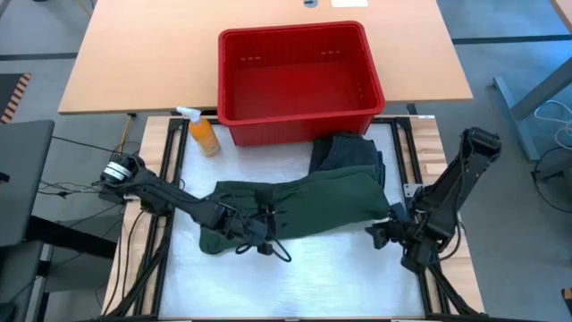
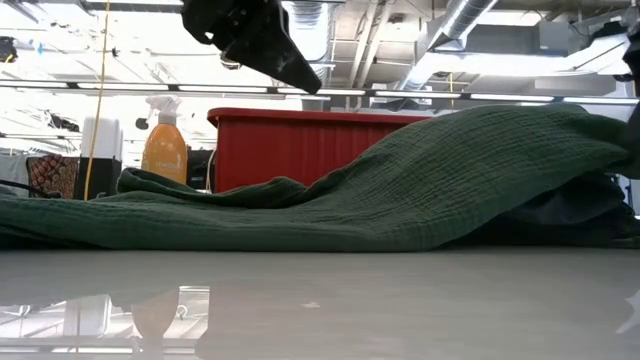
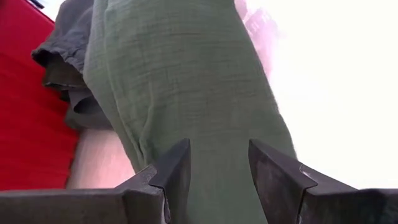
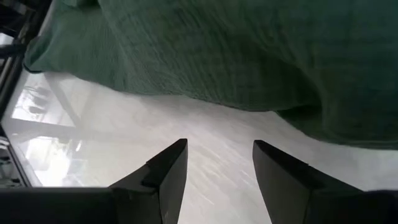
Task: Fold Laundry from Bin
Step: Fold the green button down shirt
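Green garment: the dark green garment (image 1: 295,207) lay spread across the white tabletop (image 1: 357,277) just in front of the bin (image 1: 297,80), one end draped up over a darker heap of laundry (image 1: 344,154)
Bin: red, standing empty at the back, an orange spray bottle (image 1: 204,134) beside it
Left hand: the left hand (image 1: 255,228) hovered over the garment's left end, fingers apart, gripping nothing
Right hand: the right hand (image 1: 382,234) sat near the garment's right edge, fingers spread, empty (bare tabletop showed between them in its wrist view)
Handling: it looked soft, light and limp, likely to sag and crease, not slip
Where to grip: probably pinch an outer edge or corner at each end, so the cloth can be drawn flat
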Tool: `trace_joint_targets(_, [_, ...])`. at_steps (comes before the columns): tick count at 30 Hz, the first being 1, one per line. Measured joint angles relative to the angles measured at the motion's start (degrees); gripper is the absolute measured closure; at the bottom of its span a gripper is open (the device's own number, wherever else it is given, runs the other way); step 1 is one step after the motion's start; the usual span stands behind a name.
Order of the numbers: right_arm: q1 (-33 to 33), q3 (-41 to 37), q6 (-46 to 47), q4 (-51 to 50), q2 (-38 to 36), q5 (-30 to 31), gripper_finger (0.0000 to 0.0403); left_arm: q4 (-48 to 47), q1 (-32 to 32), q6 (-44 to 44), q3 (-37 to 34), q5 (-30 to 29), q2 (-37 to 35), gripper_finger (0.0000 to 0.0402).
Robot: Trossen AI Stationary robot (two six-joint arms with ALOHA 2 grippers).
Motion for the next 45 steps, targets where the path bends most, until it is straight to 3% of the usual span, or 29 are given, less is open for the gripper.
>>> trace_joint_targets(21, [-3.6, -0.3, -0.8, -7.8, -0.1, 6.5, 0.0200, 0.1, 0.0, -2.0, 0.0, -0.1, 0.0, 0.0251])
trace_joint_targets(25, [-3.6, -0.3, -2.8, -7.0, 1.0, 9.0, 0.0253, 1.1, 0.0, -4.0, 0.0, 1.2, 0.9, 0.0251])
trace_joint_targets(30, [-3.0, -0.3, -7.0, -5.2, 2.0, 11.8, 0.0379, 3.2, -0.7, -4.5, -0.1, 1.2, 3.4, 0.0251])
trace_joint_targets(33, [-2.5, 1.6, -10.0, -5.5, 1.8, 12.5, 0.0383, 4.2, -1.2, -5.4, -0.2, 1.0, 5.0, 0.0251])
trace_joint_targets(35, [-2.2, 4.4, -14.8, -7.0, 1.6, 12.5, 0.0383, 7.9, -1.6, -5.2, -1.9, 0.9, 5.8, 0.0251])
trace_joint_targets(39, [-2.6, 12.5, -28.9, -10.8, 1.7, 12.4, 0.0389, 25.3, -2.2, -4.0, -10.1, -1.4, 5.9, 0.0251])
trace_joint_targets(45, [-10.0, 23.6, -55.4, -10.8, 1.8, 11.9, 0.0390, 42.6, 1.2, -13.6, -21.8, -5.1, 7.4, 0.0251])
